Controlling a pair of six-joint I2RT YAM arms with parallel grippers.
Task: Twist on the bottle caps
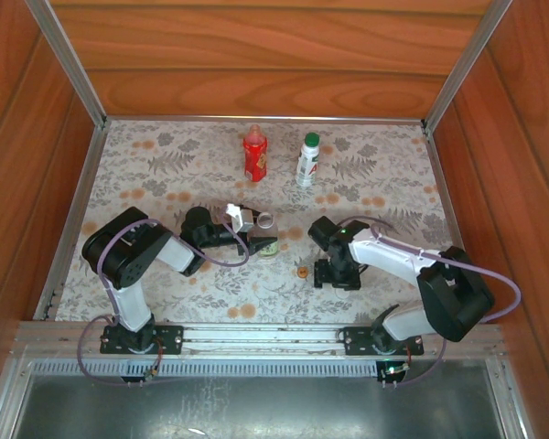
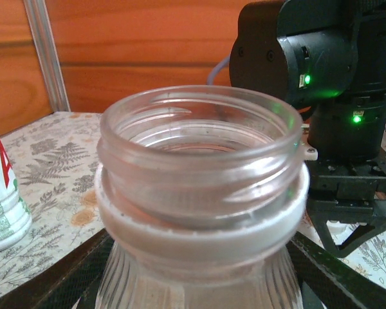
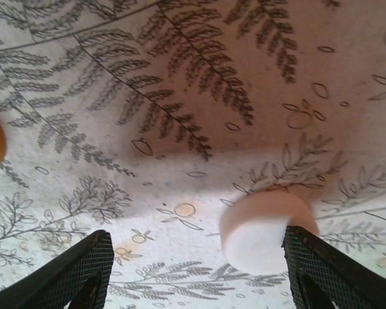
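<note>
We see the left gripper (image 1: 256, 241) closed on a clear bottle (image 2: 199, 193), holding it upright; the bottle's threaded mouth is bare, with no cap on it. The right gripper (image 3: 193, 264) points down at the fern-patterned table (image 1: 165, 183) with its jaws spread apart. A white cap (image 3: 264, 228) lies between them, against one finger and well clear of the other. An orange cap (image 1: 303, 271) lies on the table just beside this gripper. A red bottle (image 1: 254, 154) and a white bottle (image 1: 306, 160) with a green top stand near each other at the far side.
</note>
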